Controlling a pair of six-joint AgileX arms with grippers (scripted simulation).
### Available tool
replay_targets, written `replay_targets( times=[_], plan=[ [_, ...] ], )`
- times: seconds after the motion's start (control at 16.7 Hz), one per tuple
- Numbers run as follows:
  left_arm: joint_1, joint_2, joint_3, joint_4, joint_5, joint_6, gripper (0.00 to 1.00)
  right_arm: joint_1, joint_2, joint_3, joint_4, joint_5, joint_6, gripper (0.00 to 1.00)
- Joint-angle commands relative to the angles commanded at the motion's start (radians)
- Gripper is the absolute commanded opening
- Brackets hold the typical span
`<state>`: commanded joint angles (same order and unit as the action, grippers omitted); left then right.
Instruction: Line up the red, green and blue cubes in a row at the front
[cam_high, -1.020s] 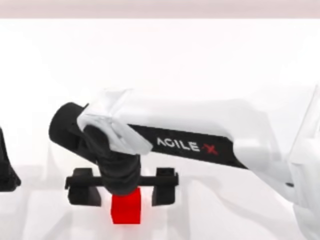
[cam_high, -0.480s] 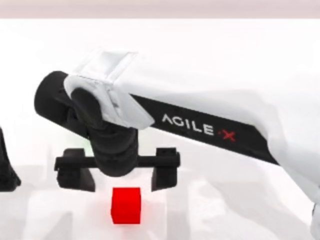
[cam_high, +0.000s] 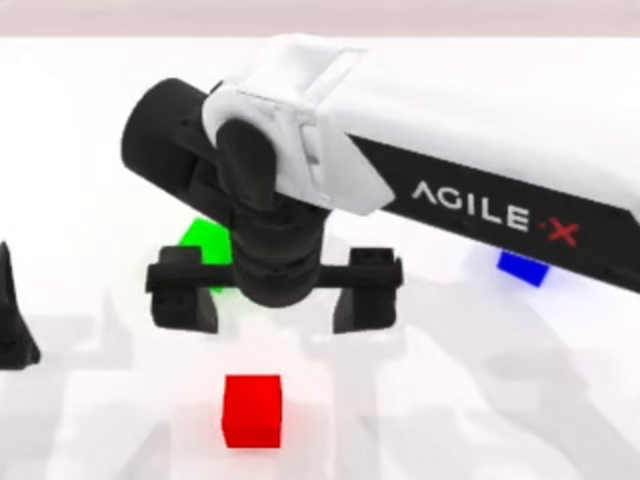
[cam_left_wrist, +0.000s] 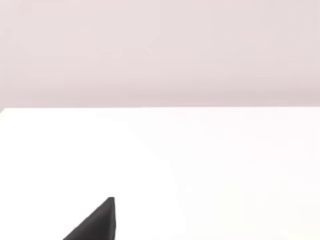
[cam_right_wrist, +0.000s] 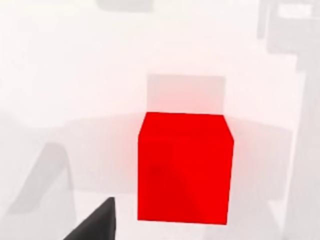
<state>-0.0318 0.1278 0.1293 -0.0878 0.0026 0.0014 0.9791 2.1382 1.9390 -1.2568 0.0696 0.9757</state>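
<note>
The red cube (cam_high: 251, 410) is a plain, solid bright red block with flat, unmarked faces and sharp edges. It sits flat on the white table (cam_high: 480, 400) near the front edge, a little left of the middle in the top view. Being a cube it has no long axis; its sides run square with the table's edges, one face toward the front and its top face level. In the right wrist view the red cube (cam_right_wrist: 184, 167) fills the middle of the picture, standing alone on the table with a soft shadow behind it.

The green cube (cam_high: 205, 243) lies farther back and slightly left of the red one, partly hidden by the right gripper, so only its left part shows. The blue cube (cam_high: 522, 267) lies well off to the right, farther back, half tucked under the right arm (cam_high: 480, 190); only a strip of it shows.

The right gripper (cam_high: 275, 300) hangs above the table behind the red cube, apart from it, its two black fingers spread wide and holding nothing. Its left finger (cam_high: 185, 300) sits in front of the green cube.

The left gripper (cam_high: 15, 330) is parked at the table's left edge; I cannot tell how its fingers stand. The left wrist view shows only bare table and a black finger tip (cam_left_wrist: 97, 222)
</note>
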Motion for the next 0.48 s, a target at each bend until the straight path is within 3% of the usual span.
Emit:
replay_targets(
  times=[0.48],
  plan=[
    [-0.114, 0.655, 0.548, -0.368, -0.002, 0.011, 1.0, -0.31, -0.748, -0.597, 0.359, 0.1, -0.336, 1.0]
  ],
)
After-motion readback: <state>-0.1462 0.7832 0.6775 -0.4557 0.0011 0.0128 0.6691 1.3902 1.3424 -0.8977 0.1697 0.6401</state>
